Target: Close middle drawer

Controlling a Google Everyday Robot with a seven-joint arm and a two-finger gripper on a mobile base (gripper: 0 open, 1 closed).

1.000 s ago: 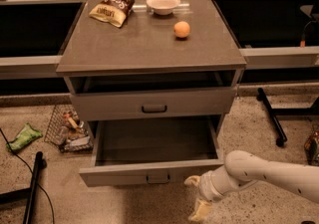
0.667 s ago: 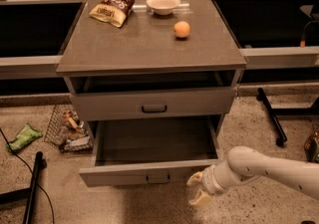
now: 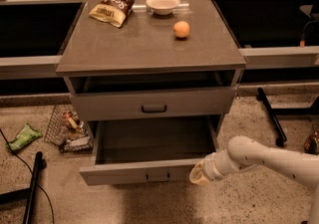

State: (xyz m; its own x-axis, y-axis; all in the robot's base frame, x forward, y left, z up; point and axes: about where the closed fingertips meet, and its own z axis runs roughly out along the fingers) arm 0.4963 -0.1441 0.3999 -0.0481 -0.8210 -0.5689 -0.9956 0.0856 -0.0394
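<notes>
Middle drawer (image 3: 119,172) stands pulled far out beneath the worktop (image 3: 144,49). Your tool (image 3: 198,173) sits at the right end of its front; it is nearly closed. You appear to be at the contact step, so next press squarely on the front, straight inward.

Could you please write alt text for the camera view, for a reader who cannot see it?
The middle drawer of a grey cabinet is pulled far out and empty, with the robot's tool at the right end of its front. On top sit a chip bag, a white bowl and an orange.
</notes>
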